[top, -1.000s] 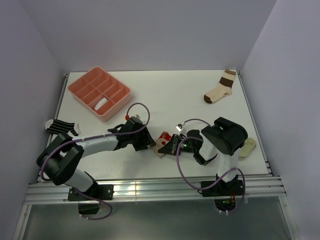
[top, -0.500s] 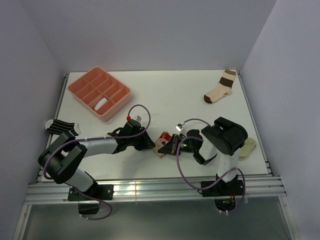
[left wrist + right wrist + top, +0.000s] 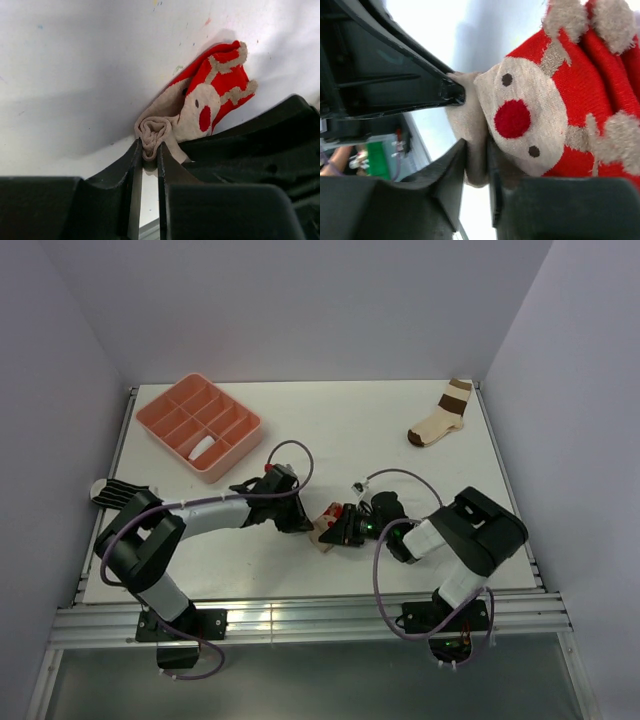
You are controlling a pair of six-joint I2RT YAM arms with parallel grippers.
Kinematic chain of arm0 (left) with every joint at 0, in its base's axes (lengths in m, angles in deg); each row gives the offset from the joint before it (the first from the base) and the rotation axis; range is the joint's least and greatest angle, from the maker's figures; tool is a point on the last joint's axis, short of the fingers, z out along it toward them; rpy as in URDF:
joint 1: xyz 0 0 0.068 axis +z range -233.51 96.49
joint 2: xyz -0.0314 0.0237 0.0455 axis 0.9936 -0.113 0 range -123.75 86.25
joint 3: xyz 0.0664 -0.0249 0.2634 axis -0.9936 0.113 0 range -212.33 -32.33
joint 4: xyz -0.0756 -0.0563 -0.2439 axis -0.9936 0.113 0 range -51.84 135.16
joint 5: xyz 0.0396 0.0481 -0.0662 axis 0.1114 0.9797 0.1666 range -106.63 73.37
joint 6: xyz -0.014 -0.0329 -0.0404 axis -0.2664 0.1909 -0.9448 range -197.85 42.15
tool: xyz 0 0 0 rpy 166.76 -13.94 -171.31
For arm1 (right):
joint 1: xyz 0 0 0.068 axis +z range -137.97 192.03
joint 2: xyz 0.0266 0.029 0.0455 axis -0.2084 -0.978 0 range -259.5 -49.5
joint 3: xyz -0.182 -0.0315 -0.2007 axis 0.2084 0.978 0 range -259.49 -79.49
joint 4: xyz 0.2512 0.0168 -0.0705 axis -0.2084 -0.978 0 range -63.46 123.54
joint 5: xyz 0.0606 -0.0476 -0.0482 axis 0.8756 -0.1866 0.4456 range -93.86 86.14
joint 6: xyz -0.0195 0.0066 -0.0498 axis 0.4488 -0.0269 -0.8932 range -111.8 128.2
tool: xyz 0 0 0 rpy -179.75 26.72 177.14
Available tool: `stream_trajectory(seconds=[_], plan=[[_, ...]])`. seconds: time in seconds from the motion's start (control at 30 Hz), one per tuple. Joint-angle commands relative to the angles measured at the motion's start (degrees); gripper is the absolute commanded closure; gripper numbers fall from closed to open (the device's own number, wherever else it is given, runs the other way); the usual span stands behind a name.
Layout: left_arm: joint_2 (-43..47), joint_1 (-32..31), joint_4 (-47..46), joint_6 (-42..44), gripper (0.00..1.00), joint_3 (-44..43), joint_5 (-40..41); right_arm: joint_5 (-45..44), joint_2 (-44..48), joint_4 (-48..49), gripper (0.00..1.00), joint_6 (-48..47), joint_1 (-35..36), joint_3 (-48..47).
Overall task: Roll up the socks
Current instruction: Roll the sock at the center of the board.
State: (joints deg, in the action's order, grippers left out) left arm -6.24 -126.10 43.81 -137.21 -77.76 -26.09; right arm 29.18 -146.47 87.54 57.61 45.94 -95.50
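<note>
The tan sock with a red end (image 3: 326, 526) lies on the white table between my two grippers, its tan end rolled into a tight coil (image 3: 152, 131). My left gripper (image 3: 149, 151) is shut on that coil and reaches in from the left (image 3: 303, 521). From the right, my right gripper (image 3: 344, 530) holds a tan fold of the same sock (image 3: 535, 115) pinched between its jaws (image 3: 477, 150). The black-and-white striped sock (image 3: 117, 490) lies at the table's left edge, partly behind the left arm. A white rolled sock (image 3: 203, 447) sits in one tray compartment.
A pink divided tray (image 3: 160, 412) stands at the back left. A cream sock with broad brown bands (image 3: 440, 420) lies at the back right. The right arm's elbow (image 3: 485, 535) hangs over the table's right front corner. Purple cables loop above both wrists.
My left gripper slid right to the sock and closed on its rolled tan end. The right arm's elbow swung out to the right while its gripper stayed at the sock.
</note>
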Motion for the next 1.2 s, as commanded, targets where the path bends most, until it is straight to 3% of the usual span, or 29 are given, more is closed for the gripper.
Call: stream_trajectory(seconds=[0.0,0.17,0.23,0.3,0.37,0.63,1.17], plan=[[-2.1,-0.3,15.2,2.5,1.0,-8.2,4.1,-8.9,6.2,-17.5,0.67,-9.6,1.0,-2.2],[-9.0,-0.3,30.5,2.9,1.0,-20.5,7.1,-21.2,16.5,-31.7,0.57,-15.6,5.5,-6.0],[-12.3,-0.5,37.2,3.5,1.0,-23.7,8.9,-30.8,21.5,-36.4,0.55,-17.1,8.0,-7.4],[-14.3,-1.0,43.0,3.9,1.0,-28.3,11.1,-39.7,24.8,-39.0,0.53,-19.6,12.3,-8.6],[-16.8,-1.2,45.8,4.0,1.0,-32.0,12.1,-43.1,25.8,-40.9,0.52,-21.9,16.1,-10.2],[-23.2,-1.3,52.6,7.1,0.99,-39.1,10.7,-54.8,19.4,-42.6,0.5,-29.2,26.5,-17.1],[-24.8,-1.2,53.6,7.8,1.0,-40.8,10.0,-68.1,2.5,-45.9,0.5,-35.6,39.6,-27.7]])
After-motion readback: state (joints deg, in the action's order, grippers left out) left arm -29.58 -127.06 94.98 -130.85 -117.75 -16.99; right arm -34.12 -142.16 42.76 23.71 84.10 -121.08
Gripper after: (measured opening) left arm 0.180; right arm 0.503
